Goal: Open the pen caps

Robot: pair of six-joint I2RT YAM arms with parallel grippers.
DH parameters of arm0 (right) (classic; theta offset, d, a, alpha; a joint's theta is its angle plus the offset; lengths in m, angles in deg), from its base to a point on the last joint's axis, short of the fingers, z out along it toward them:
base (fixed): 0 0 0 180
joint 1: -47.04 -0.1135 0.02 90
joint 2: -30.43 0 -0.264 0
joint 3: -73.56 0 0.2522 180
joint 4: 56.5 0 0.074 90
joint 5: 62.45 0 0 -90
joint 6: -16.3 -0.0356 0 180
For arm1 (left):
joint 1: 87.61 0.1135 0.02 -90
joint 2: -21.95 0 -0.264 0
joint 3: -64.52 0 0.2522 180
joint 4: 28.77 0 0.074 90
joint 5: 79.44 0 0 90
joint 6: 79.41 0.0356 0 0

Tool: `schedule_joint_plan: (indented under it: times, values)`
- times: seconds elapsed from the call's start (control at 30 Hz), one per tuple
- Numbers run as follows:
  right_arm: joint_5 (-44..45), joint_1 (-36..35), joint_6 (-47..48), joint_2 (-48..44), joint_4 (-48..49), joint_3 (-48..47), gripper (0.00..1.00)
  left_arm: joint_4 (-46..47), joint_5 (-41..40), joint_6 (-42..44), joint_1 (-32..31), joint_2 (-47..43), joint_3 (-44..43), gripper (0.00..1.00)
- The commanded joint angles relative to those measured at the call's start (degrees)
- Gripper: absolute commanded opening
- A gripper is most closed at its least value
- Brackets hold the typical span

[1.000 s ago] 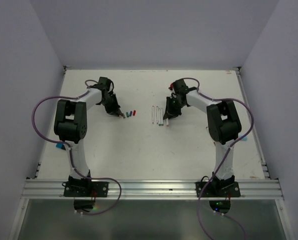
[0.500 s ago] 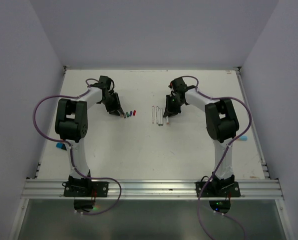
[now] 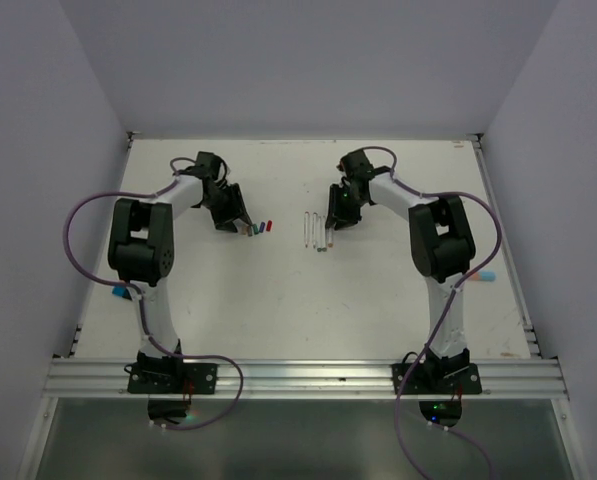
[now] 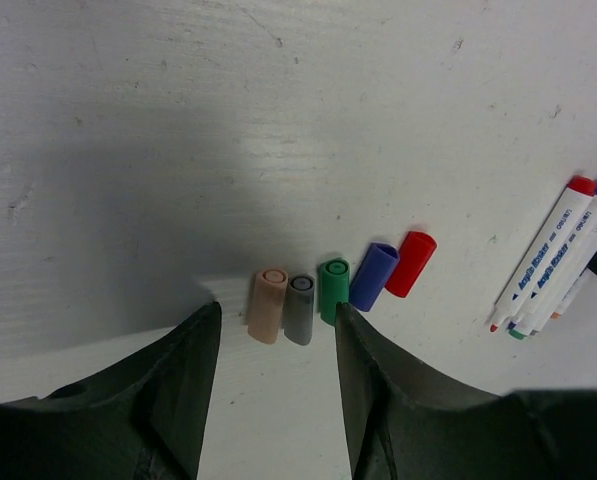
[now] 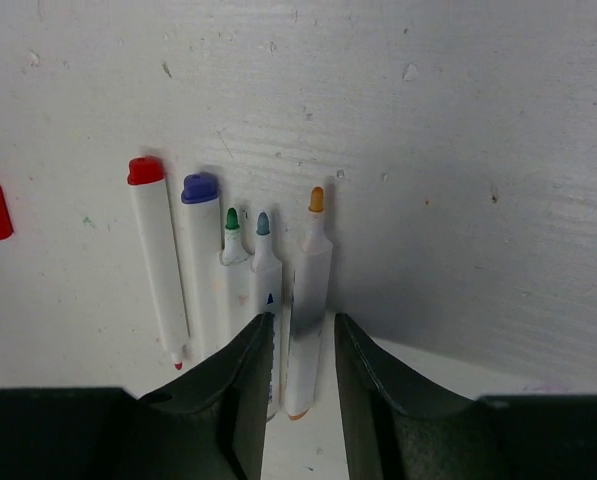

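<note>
White desk (image 3: 278, 310), plain lilac walls. Five pen caps (image 4: 333, 288) lie in a row on the desk under the left tool (image 4: 276, 320), which is spread and pinching nothing. Right tool (image 5: 303, 322) is spread over the pens (image 5: 158, 260), also empty. No pen looks capped, so probably near done. Next: lift both clear without nudging the rows.
</note>
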Motion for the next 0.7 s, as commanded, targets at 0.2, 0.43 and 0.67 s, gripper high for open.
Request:
schedule_joint_plan:
  times: [0.2,0.43,0.67]
  values:
    - [5.26,0.36,-0.34,-3.73,-3.68,-2.59,0.42,-0.92,-3.52,3.21,1.15,-4.81,3.99,0.56]
    - [10.29,5.71,0.01,-16.37,-14.31,0.38,0.49,4.35,-5.55,1.72,1.24,-15.44,9.44,0.59]
    - [18.09,12.04,2.74,-27.29,-18.27,13.56,0.5,8.4,1.04,-1.44,0.8,-15.19,11.72,0.59]
